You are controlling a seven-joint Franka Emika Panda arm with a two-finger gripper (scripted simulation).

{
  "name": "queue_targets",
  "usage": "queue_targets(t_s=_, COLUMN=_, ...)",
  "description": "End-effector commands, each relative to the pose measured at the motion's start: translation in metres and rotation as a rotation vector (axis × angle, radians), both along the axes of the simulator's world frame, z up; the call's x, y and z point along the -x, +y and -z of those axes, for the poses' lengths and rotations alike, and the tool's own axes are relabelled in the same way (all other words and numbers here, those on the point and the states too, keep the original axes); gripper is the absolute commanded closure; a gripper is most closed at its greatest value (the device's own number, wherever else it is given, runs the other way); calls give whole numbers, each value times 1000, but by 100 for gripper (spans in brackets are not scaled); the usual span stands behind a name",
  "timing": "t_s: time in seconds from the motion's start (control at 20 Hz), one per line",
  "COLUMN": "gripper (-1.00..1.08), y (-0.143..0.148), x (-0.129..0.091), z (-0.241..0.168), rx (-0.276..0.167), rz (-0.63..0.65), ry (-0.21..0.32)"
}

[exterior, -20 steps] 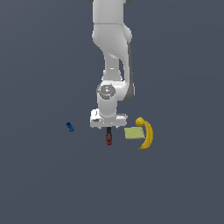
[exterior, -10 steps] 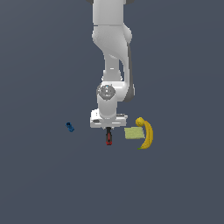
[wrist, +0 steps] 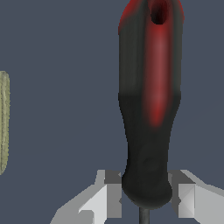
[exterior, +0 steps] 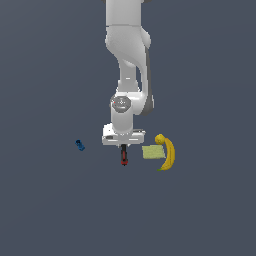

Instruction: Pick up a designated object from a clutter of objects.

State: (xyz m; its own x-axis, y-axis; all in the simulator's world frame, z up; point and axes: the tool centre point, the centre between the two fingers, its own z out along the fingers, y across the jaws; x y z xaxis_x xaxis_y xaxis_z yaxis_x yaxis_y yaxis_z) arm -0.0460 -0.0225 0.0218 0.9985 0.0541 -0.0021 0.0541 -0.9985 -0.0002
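The designated object, a screwdriver (exterior: 124, 157) with a red and black handle, lies directly under the arm. My gripper (exterior: 123, 149) has come straight down over it. In the wrist view the handle (wrist: 151, 109) runs away from the camera. Its black base sits between my two fingers (wrist: 111, 197), which press against both sides, so the gripper (wrist: 145, 194) is shut on the screwdriver. Just a stub of the thin shaft shows below the handle. The rest of the clutter of objects lies around it.
A yellow banana (exterior: 169, 152) curves around a pale green square pad (exterior: 153, 152) on the exterior view's right of the screwdriver. A tiny blue object (exterior: 79, 145) lies further off on the exterior view's left. The pad's edge (wrist: 3, 122) shows in the wrist view.
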Motion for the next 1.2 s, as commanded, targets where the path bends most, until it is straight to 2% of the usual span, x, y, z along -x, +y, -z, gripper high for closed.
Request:
queue_targets(t_s=0.0, gripper=108, y=-2, x=-1, z=-8, rx=0, rz=0, ry=-2)
queue_targets(t_s=0.45, gripper=108, y=-16, x=-1, z=-62, rx=0, rz=0, ry=-2)
queue_targets(t_s=1.15, gripper=108, y=-52, x=-3, z=-198, rx=-1, rz=0, ry=-2)
